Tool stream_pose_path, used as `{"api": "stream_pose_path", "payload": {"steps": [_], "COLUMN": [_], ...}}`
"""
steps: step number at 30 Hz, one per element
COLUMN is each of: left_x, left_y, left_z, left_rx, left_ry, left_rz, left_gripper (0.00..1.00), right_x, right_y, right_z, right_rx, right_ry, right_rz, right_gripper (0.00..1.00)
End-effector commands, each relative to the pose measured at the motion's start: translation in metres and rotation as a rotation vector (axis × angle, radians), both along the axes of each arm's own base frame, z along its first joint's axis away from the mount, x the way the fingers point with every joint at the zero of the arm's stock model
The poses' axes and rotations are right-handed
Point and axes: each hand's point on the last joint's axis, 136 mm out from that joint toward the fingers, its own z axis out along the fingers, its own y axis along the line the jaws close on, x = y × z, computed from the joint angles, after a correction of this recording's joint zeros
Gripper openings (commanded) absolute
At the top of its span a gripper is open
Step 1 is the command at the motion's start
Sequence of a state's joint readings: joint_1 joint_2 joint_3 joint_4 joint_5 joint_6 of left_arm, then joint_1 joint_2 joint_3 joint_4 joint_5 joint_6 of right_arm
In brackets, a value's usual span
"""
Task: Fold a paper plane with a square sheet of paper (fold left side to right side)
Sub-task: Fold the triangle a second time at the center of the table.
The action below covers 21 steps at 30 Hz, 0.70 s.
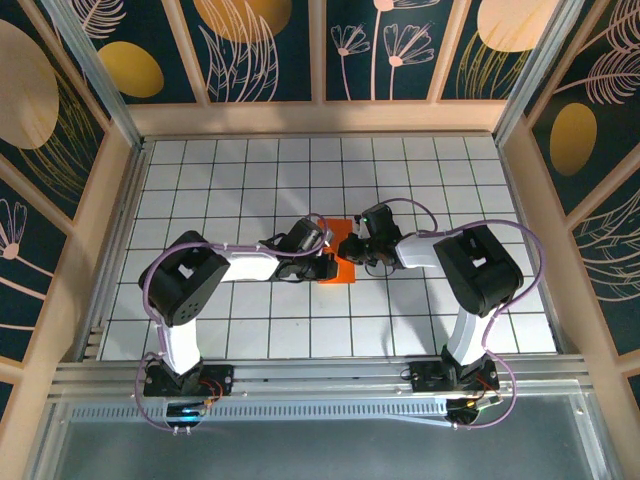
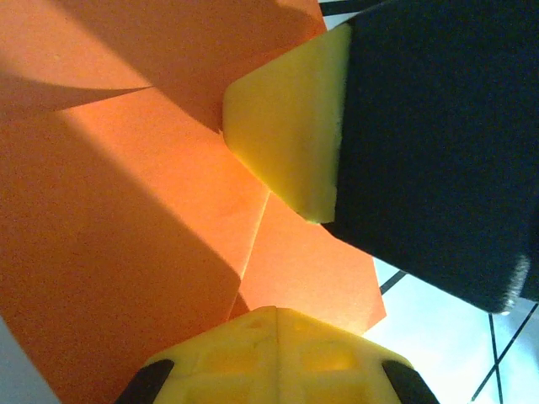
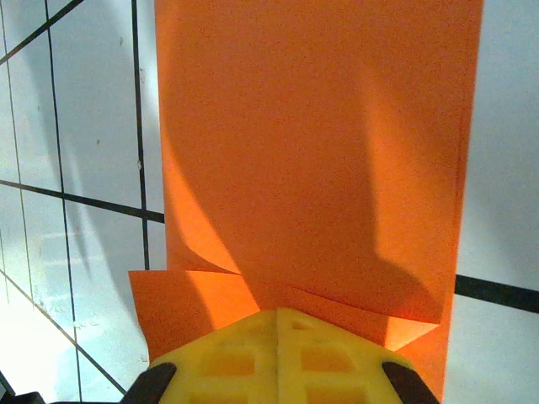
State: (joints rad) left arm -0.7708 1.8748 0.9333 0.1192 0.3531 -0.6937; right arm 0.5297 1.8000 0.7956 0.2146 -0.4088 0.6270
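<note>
The square sheet of paper [image 1: 338, 274] is bright orange and lies on the white grid table between the two grippers, folded into overlapping layers. In the left wrist view the paper [image 2: 126, 219] shows a crease and a loose flap. My left gripper [image 2: 278, 310] is shut, its yellow tips resting on the paper. Across from it, one yellow finger [image 2: 286, 143] of the right gripper presses the same sheet. In the right wrist view the paper [image 3: 320, 151] is a long folded strip, and my right gripper [image 3: 278, 311] is shut with its tips at the strip's near end. A paper plane is out of view.
The white grid table [image 1: 240, 180] is ringed by wooden walls [image 1: 320, 118]. The two arms meet at the middle, the left gripper [image 1: 326, 262] and the right gripper [image 1: 352, 250] almost touching. A metal rail [image 1: 320, 375] runs along the near edge.
</note>
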Motion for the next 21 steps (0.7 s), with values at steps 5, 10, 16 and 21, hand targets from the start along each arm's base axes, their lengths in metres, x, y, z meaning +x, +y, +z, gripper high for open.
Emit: {"api": "stream_pose_path", "payload": {"steps": [5,10,16,21], "left_x": [-0.003,-0.012,-0.022,-0.029], "left_y": [0.015,0.023,0.034,0.043], "left_z": [-0.012,-0.015,-0.017,-0.02], "left_rx": [0.046,0.047,0.055,0.075], "left_ry": [0.013,0.026,0.037,0.042], "left_rz": [0.032,0.039,0.046,0.054], "left_gripper": [0.0,0.0,0.0,0.0], "right_x": [-0.014,-0.013,-0.014,-0.014], "right_y": [-0.027,-0.03,-0.033,-0.034], "right_z": [-0.034,-0.036,-0.04,-0.04], "right_rx": [-0.124,-0.128,-0.135,-0.135], "right_ry": [0.076,0.079,0.091,0.091], "right_rz": [-0.033,-0.037,-0.04,-0.041], "right_gripper": [0.0,0.0,0.0,0.0]}}
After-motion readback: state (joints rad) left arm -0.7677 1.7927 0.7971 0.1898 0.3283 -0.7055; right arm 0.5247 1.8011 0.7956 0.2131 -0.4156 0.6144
